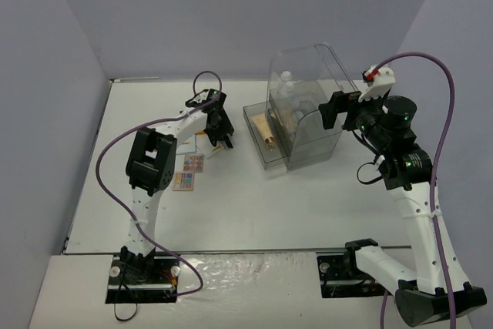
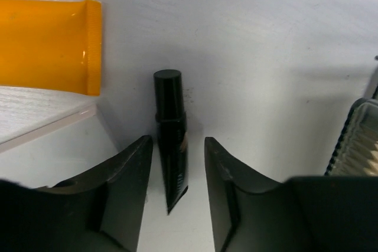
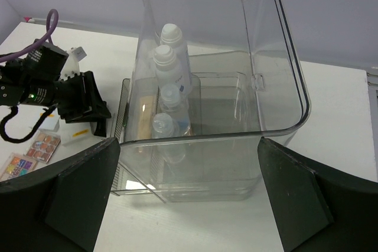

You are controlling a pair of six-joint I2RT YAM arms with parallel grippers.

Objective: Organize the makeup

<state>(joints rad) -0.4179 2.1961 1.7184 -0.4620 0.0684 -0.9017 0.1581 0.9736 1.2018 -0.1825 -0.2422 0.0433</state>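
Observation:
A black slim tube [image 2: 170, 140] lies on the white table, cap pointing away from me. My left gripper [image 2: 178, 144] is low over it, open, one finger on each side; a gap shows on the right, and the left finger is very near the tube. An orange squeeze tube [image 2: 44, 45] and a white square compact [image 2: 35, 113] lie just to its left. A multicolour eyeshadow palette [image 1: 189, 172] sits nearer the arm bases. White bottles [image 3: 171, 63] and a beige tube [image 3: 144, 119] are inside the clear case. My right gripper [image 3: 188, 146] stands wide open beside that case, holding nothing.
The large clear plastic case [image 1: 308, 105] stands at the back centre-right, its lid raised and its lower drawer [image 1: 258, 140] pulled out to the left. The left arm's purple cable [image 1: 115, 152] loops over the table's left side. Grey walls close in on both sides.

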